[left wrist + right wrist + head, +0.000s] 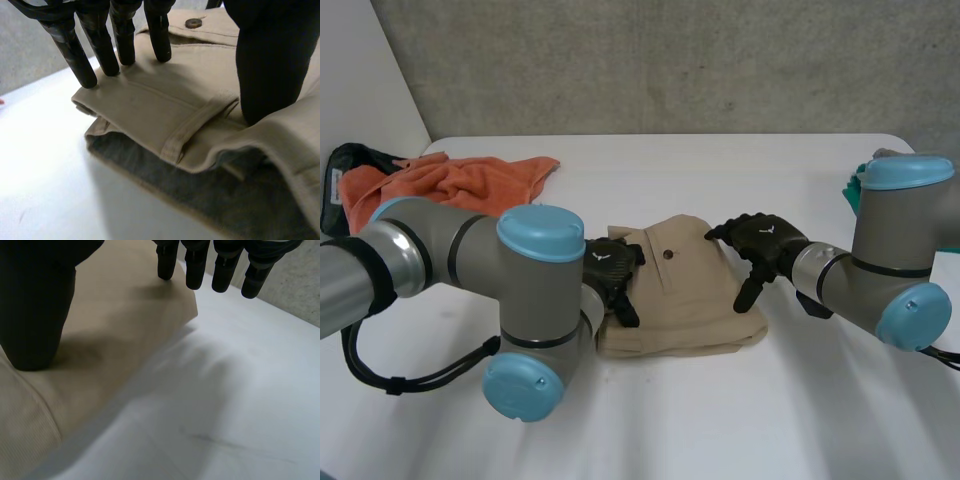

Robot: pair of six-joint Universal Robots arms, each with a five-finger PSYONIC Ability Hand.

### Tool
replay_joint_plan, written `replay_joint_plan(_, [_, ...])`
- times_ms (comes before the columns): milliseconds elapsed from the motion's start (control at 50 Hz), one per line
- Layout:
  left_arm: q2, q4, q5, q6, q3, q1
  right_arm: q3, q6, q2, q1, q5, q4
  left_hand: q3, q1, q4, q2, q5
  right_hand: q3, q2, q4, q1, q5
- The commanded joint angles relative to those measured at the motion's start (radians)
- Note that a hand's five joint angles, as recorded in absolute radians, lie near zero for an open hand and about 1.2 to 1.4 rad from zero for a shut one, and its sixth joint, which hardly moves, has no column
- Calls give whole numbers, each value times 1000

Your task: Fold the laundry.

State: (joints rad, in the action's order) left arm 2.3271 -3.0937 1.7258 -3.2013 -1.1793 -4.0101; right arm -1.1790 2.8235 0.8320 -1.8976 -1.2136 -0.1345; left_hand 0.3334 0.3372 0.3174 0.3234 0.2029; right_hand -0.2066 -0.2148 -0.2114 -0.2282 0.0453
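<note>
Khaki in colour, a folded cloth garment point(680, 300) with a round brown button point(193, 23) and a sewn belt loop point(192, 127) lay at the middle of the flat white table point(740, 420), between the two hands; the black left hand point(610, 272) rested on its left edge, fingers point(82, 62) straight and spread, their tips pressing the top layer beside the fold, the thumb point(270, 70) planted on the cloth apart from them, nothing pinched; the black right hand point(760, 242) sat at the garment's right edge, likewise wide, its thumb point(35, 320) pressing the cloth while one fingertip point(166, 267) was at the cloth's corner and the others hung over bare table just beside it; a crumpled orange towel point(470, 180) lay well apart at the table's far left corner. In the head view the left arm's grey elbow point(535, 310) hid the garment's near left part; a dark object point(335, 175) beside the towel was cut off at the edge; a teal thing point(853, 190) behind the right arm was too covered to identify.
</note>
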Motion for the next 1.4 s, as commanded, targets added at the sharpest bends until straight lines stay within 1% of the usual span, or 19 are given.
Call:
replay_joint_plan(20, [-20, 17, -9, -12, -2, -18, -1, -91, 4, -9, -55, 3, -44, -47, -28, -34, -88, 32, 40, 37, 54, -45])
replay_joint_plan(120, [-90, 20, -14, -29, -2, -26, -1, -102, 39, -21, -72, 3, -82, -85, -66, -72, -126, 32, 40, 37, 54, -45])
replay_joint_plan(200, [-130, 17, -25, -58, 3, -29, -30, -119, 114, -31, -73, 18, -114, -118, -98, -104, -158, 32, 40, 37, 54, -45])
replay_joint_plan(280, [-207, 4, -98, -95, 12, -56, -111, -134, 211, -34, -98, 90, -146, -150, -130, -136, -190, 32, 40, 37, 54, -45])
replay_joint_plan(360, [-259, -5, -276, -112, 41, -87, -311, -173, 326, -73, -104, 241, -158, -162, -142, -148, -202, 32, 40, 37, 54, -45])
replay_joint_plan(380, [-271, -5, -373, -109, 61, -98, -350, -179, 346, -84, -103, 265, -158, -162, -142, -148, -202, 32, 40, 37, 54, -45])
replay_joint_plan(440, [-282, 3, -529, -103, 87, -116, -494, -180, 395, -118, -101, 340, -158, -162, -142, -148, -202, 32, 40, 37, 54, -45])
replay_joint_plan(460, [-284, 9, -622, -98, 104, -133, -528, -179, 398, -126, -101, 357, -158, -162, -142, -148, -202, 32, 40, 37, 54, -45])
replay_joint_plan(540, [-287, 53, -762, -85, 124, -168, -659, -174, 398, -152, -101, 452, -158, -162, -142, -148, -202, 32, 40, 37, 54, -45])
replay_joint_plan(660, [-275, 73, -776, -81, 132, -181, -743, -170, 371, -199, -106, 640, -158, -162, -142, -148, -202, 32, 40, 37, 54, -45])
replay_joint_plan(680, [-273, 73, -776, -81, 130, -178, -746, -170, 337, -204, -106, 692, -158, -162, -142, -148, -202, 32, 40, 37, 54, -45])
replay_joint_plan(760, [-264, 73, -776, -83, 124, -168, -719, -171, 262, -205, -107, 786, -159, -163, -143, -149, -203, 32, 40, 37, 54, -45])
replay_joint_plan(960, [-259, 73, -778, -81, 122, -167, -579, -180, 113, -209, -113, 857, -159, -163, -143, -149, -203, 32, 40, 37, 54, -45])
replay_joint_plan(1000, [-261, 72, -778, -83, 122, -168, -550, -179, 93, -207, -113, 865, -159, -163, -143, -149, -203, -145, -136, -140, -123, 131])
replay_joint_plan(1040, [-261, 72, -778, -81, 124, -168, -533, -176, 85, -207, -112, 866, -158, -162, -142, -148, -202, -394, -386, -389, -372, 381])
replay_joint_plan(1060, [-261, 72, -776, -81, 122, -168, -516, -170, 81, -205, -110, 866, -159, -163, -143, -149, -203, -703, -695, -698, -682, 690])
replay_joint_plan(1100, [-262, 72, -776, -81, 122, -170, -496, -168, 73, -202, -104, 865, -159, -163, -143, -149, -203, -1170, -1162, -1166, -1149, 1157])
replay_joint_plan(1320, [-287, 66, -775, -77, 141, -178, -332, -164, 99, -184, -130, 863, -159, -163, -143, -149, -203, -1190, -1181, -1185, -1168, 1176])
replay_joint_plan(1400, [-324, 50, -758, -75, 158, -181, -257, -135, 145, -91, -133, 868, -159, -163, -143, -149, -203, -1190, -1181, -1185, -1168, 1176])
